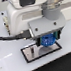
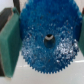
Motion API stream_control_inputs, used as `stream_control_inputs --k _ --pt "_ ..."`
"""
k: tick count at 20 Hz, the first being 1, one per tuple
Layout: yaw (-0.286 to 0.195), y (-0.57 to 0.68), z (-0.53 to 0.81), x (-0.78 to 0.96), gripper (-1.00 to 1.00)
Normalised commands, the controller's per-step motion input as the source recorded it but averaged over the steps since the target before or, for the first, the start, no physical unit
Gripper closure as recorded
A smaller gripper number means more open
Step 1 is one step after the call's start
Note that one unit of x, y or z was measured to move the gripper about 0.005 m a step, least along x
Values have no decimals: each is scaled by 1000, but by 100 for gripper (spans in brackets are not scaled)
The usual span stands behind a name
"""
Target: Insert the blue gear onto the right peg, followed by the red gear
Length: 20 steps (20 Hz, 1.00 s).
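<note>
Your white Franka arm [image 1: 36, 8] is filling most of the exterior view, hanging over a grey rectangular plate with a black rim [image 1: 30, 55] that is lying on the pale tabletop [image 1: 13, 67]. Below the arm, the gripper [image 1: 47, 41] is clamping the bright blue, flat, toothed plastic gear [image 2: 49, 42] by its rim; in the wrist view you are seeing a green-padded finger [image 2: 10, 41] pressing one side and a second finger [image 2: 80, 47] at the opposite edge, so the jaws are standing closed on the disc. The gear is sitting just above the plate (whether it is touching cannot be told).

Handling, as a judgement: the gear is looking light, rigid and slightly slick, so you are relying on the teeth biting into the pads. Holding it across the full width is keeping the small centre hole [image 2: 48, 37] free for the peg.

The right peg is not showing in either view, the gear and gripper covering it. The red gear is not appearing in these views.
</note>
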Motion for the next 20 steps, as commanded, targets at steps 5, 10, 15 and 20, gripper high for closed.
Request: stream_control_inputs --k 5,10,15,20 --pt "0 -24 -148 90 100" --pt "0 -15 339 277 100" --pt "0 2 325 284 100" --pt "0 -19 -111 121 100"
